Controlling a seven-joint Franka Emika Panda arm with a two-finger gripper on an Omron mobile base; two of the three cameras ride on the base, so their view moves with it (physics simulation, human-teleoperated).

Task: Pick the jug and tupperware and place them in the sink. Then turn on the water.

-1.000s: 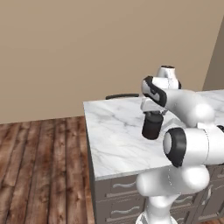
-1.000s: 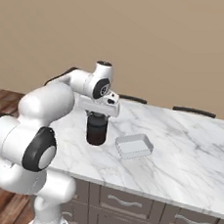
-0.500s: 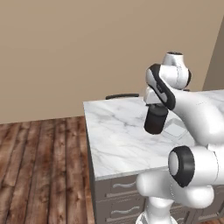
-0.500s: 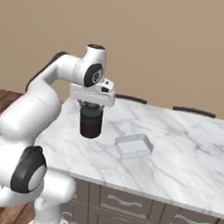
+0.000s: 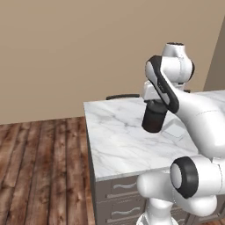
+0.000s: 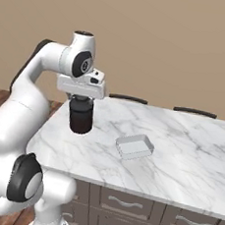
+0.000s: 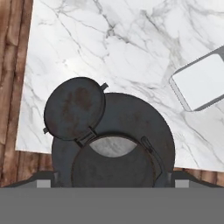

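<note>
Starting at the left, my claw (image 6: 81, 106) hangs over the left end of the bench (image 6: 190, 143), pointing straight down. Its jaws stand wide apart because the jug (image 6: 81, 121) is a broad thing, and I judge them clamped on its sides. From the hand view the jug sits directly under my palm, between the two tips, with its round lid (image 7: 74, 108) tipped off to one side. The jug's outline overlaps the bench edge and the wood floor (image 5: 39, 167) beyond, so I take it to be lifted clear of the marble rather than resting on it. I keep it upright so it hangs steady for the carry. To the right, well apart from the jug, the tupperware (image 6: 135, 146) lies flat on the marble, untouched and waiting its turn.
</note>
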